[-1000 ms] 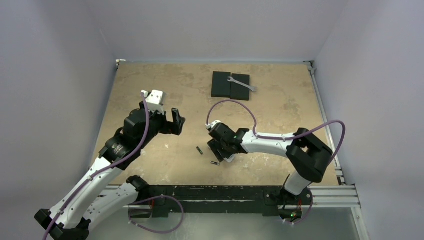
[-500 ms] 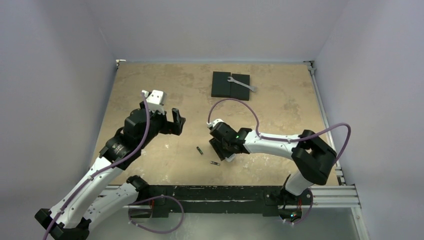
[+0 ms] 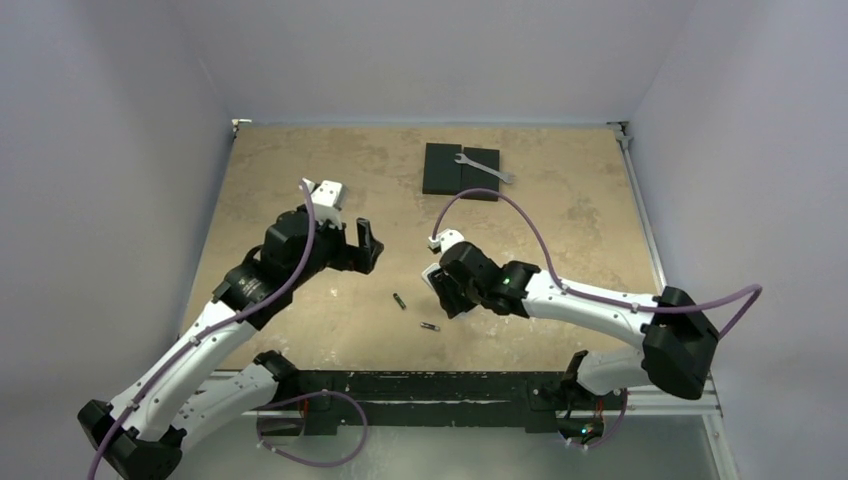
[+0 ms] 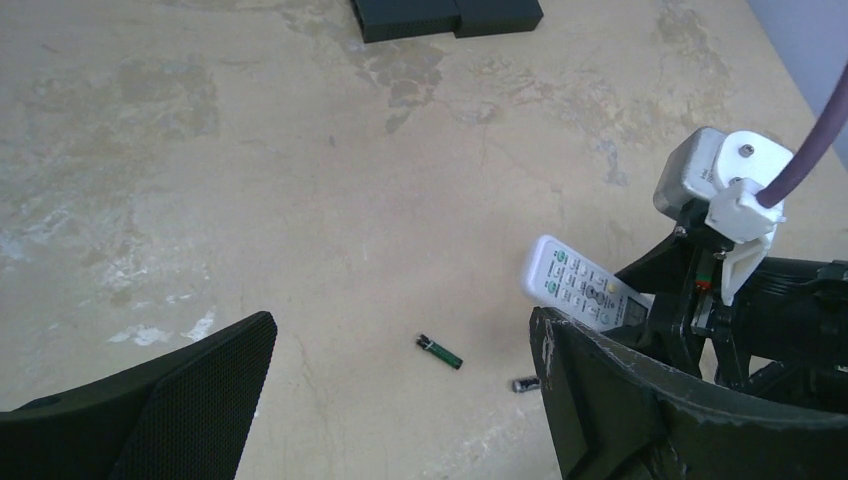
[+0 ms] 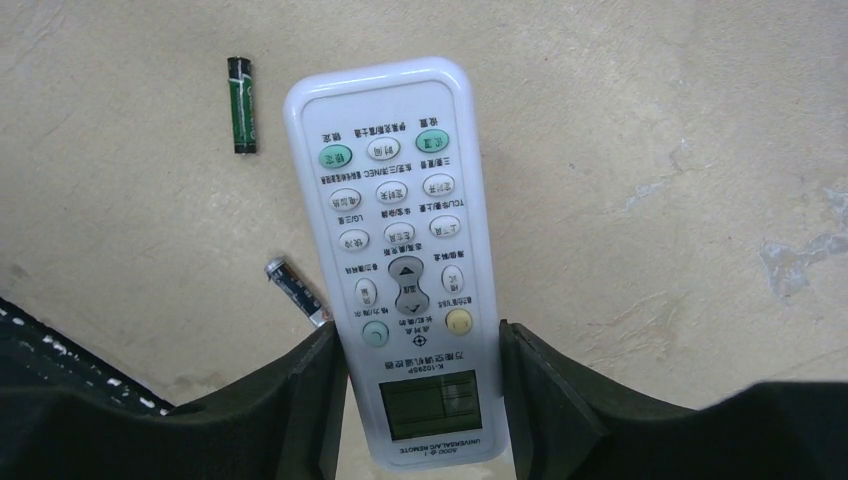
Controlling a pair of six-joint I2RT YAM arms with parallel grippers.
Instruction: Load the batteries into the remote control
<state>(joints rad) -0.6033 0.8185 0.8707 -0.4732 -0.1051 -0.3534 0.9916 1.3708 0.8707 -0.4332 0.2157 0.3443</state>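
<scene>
The right pincer (image 5: 418,345) grips the white remote control (image 5: 392,230) by its display end. Its fingers (image 5: 300,410) press one against each long edge, and the button face is turned toward the wrist camera. In the left wrist view the remote control's free end sticks out beyond the pincer, angled above the tan counter (image 3: 290,165).

Both batteries lie loose on the counter, near the remote control and apart from each other. The green-and-black battery (image 5: 241,104) lies clear of the remote control, off one long edge near its free end. The other battery (image 5: 293,288), dark with a metallic cap, lies at a slant with one end hidden behind the remote control's edge. From the top view the pair sits between the two arms, the other battery closer to the near edge.

The left pincer (image 4: 405,330) hangs above the counter with its fingers spread wide and nothing between them. Both batteries show through the gap.

At the far side of the counter two flat black blocks (image 3: 441,170) lie side by side, touching. A silver wrench (image 3: 487,167) lies across the right one.
</scene>
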